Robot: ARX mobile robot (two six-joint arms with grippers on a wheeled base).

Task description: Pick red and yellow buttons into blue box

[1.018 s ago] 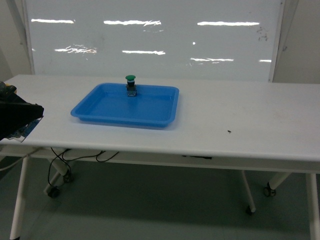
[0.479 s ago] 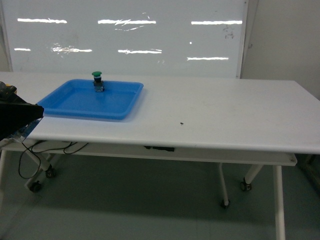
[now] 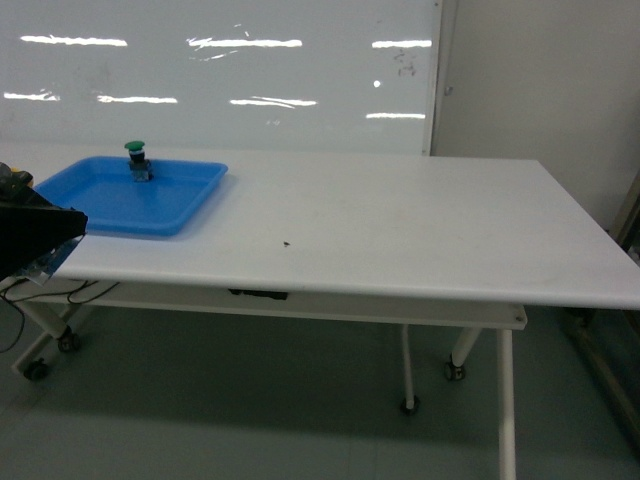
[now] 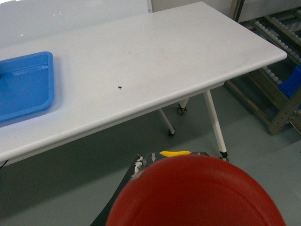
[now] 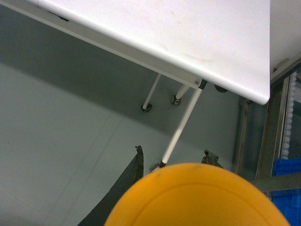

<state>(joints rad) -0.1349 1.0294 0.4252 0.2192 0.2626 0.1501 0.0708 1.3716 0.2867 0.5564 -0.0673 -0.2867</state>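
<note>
1. A white table (image 3: 380,225) on castered legs fills the head camera's view, a whiteboard (image 3: 220,75) behind it catching bright strips of ceiling light.

2. At the table's far left sits a shallow blue tray (image 3: 90,210), and on its back edge stands a green-capped button (image 3: 137,160), upright on a dark base.

3. A small dark speck (image 3: 287,243) lies on the tabletop, well apart from the tray.

4. The red button (image 4: 197,193) fills the bottom of the left wrist camera's picture, its cap close to the lens; the left gripper (image 4: 155,176) pinches it, with dark finger parts showing just beside the cap's upper left edge (a sliver of yellow peeks above the rim).

5. The yellow button (image 5: 197,195) fills the bottom of the right wrist camera's picture in the same way, clamped in the right gripper (image 5: 171,172), whose dark fingers (image 5: 134,172) flank the cap.

6. Both held buttons hang off the table, over grey floor.

7. A blue box (image 5: 287,174) shows at the right edge of the right wrist view, behind a metal rack (image 5: 273,122) past the table's end; only part of it is visible.

8. A dark part of the left arm (image 3: 30,235) juts in at the left edge of the head view.
</note>
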